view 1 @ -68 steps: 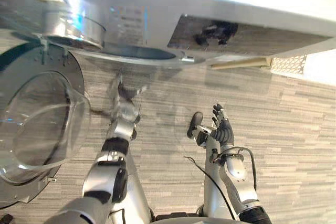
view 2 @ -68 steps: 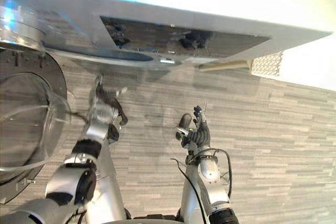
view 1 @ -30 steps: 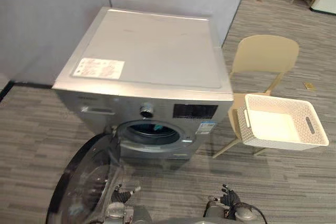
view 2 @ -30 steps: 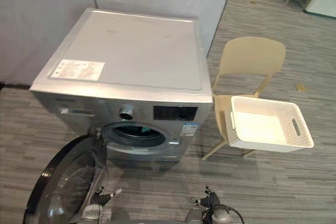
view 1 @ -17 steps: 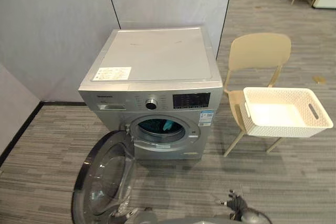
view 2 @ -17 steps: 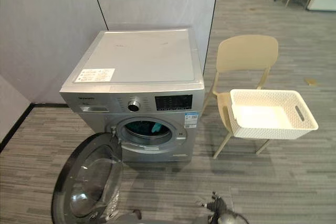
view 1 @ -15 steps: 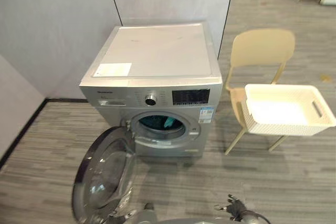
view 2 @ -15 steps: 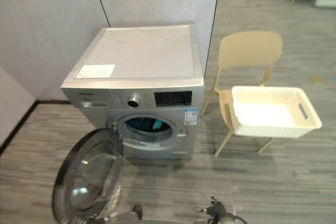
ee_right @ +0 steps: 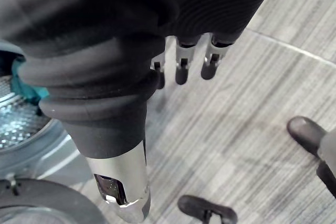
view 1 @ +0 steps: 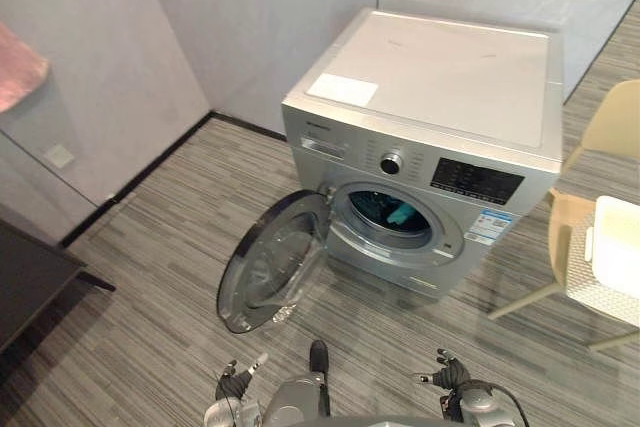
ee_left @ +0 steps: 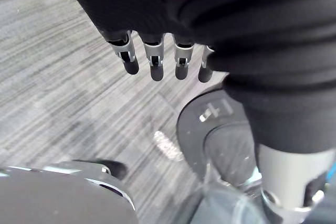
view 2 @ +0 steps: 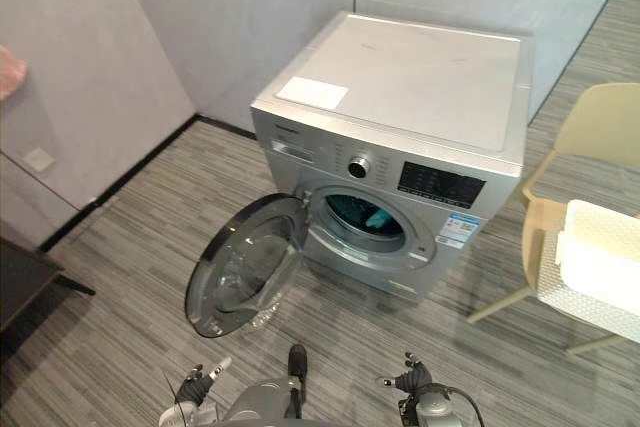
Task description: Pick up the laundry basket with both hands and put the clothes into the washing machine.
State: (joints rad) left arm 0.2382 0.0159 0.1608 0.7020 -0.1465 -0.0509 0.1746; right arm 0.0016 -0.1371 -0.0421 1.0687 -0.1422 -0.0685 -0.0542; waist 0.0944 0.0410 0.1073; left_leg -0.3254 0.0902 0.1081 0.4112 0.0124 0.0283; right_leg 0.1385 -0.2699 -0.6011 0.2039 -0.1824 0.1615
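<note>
At 6 o'clock the left hand (view 1: 234,383) and right hand (view 1: 449,374) hang with fingers released, holding nothing. Toward 1 o'clock the washing machine (view 1: 440,97) has its door (view 1: 265,267) open and clothes (view 1: 400,213) inside. At 3 o'clock the laundry basket (view 1: 612,247) looks empty on a chair (view 1: 618,117), so loading seems done

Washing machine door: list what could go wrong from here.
The open door juts over the floor just ahead of the left hand; a step forward could knock it. The laundry basket perches on the chair, cut by the view's edge; a misjudged reach might tip it off.
</note>
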